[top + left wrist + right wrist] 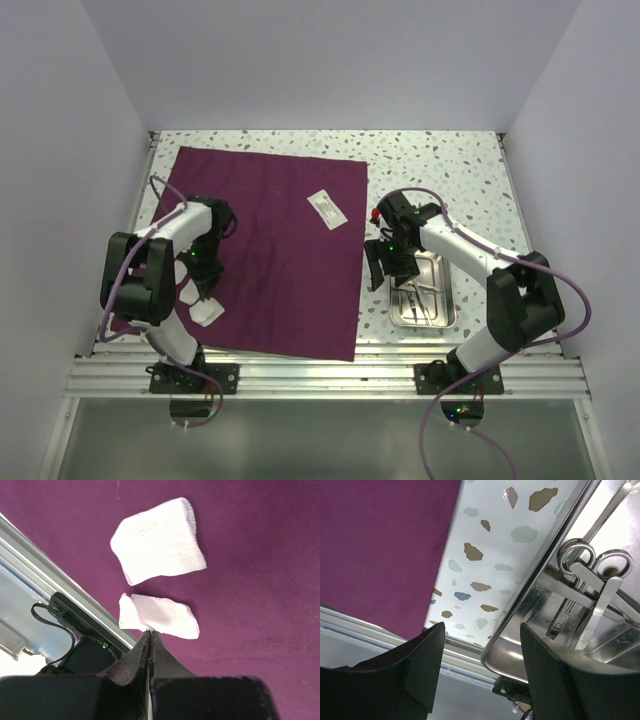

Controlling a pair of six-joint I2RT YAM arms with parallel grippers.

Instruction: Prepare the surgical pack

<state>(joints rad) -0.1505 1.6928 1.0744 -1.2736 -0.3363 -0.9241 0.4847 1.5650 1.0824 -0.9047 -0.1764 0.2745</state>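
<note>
The maroon cloth (280,260) lies flat on the table, also in the left wrist view (250,540) and the right wrist view (380,540). Three white pads (200,305) lie on its near left part. My left gripper (205,272) is shut, its tips (150,632) pinching the edge of a smaller pad (160,616); a larger pad (159,541) lies just beyond. The steel tray (452,300) holds thin metal instruments (420,295) right of the cloth. My right gripper (385,265) is open and empty (481,630), its jaws either side of the tray's left rim (535,580). Ring-handled instruments (580,575) lie inside.
A small white packet (327,208) lies on the far right part of the cloth. A metal rail (320,370) runs along the near edge. White walls enclose the speckled table (440,170) on the left, back and right.
</note>
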